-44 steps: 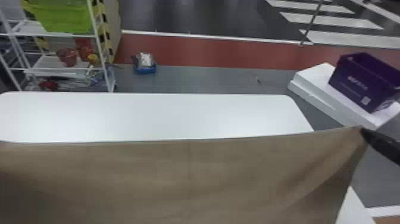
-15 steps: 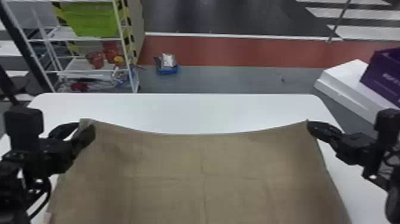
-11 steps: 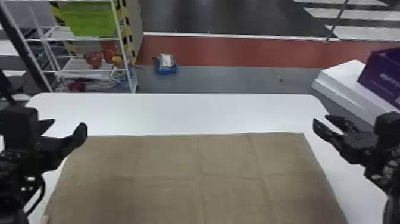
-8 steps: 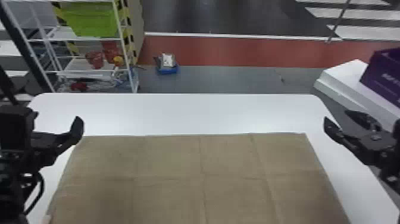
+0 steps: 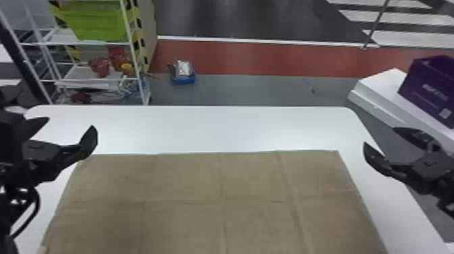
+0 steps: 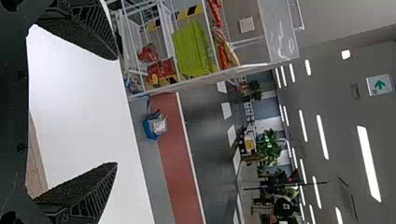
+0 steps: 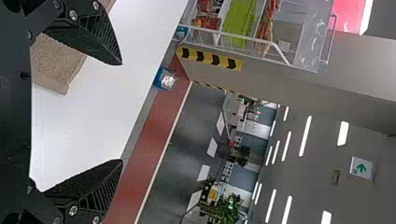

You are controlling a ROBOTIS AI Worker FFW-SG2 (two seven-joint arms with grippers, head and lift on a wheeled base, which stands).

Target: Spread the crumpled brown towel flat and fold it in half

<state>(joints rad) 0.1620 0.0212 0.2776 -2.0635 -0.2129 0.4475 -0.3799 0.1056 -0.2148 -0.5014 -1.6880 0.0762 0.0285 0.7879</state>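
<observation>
**Having the brown towel (image 5: 182, 179) lying flat on the white table (image 5: 209, 128)**

Seeing the brown towel covering the middle of the white table, with its far edge running almost parallel to the table's far edge, and with long creases crossing it. Not being able to tell a single layer from a folded one. Holding nothing in the left gripper (image 5: 70, 123), with fingers standing wide apart, above the table's left side. Having the right gripper (image 5: 380, 136) beside the table's right edge, equally empty and widely parted.

Judging from the fabric look, expecting light, soft and not fragile handling, with little slipping. Probably sagging in the middle if being lifted without enough tension. For a fold, recommending pinching at the far left corner (image 5: 98, 161) and the far right corner (image 5: 332, 157), approaching low to the table top. Risking, with too shallow pinching, catching only one layer, or, with uneven pulling, making new wrinkles.
</observation>
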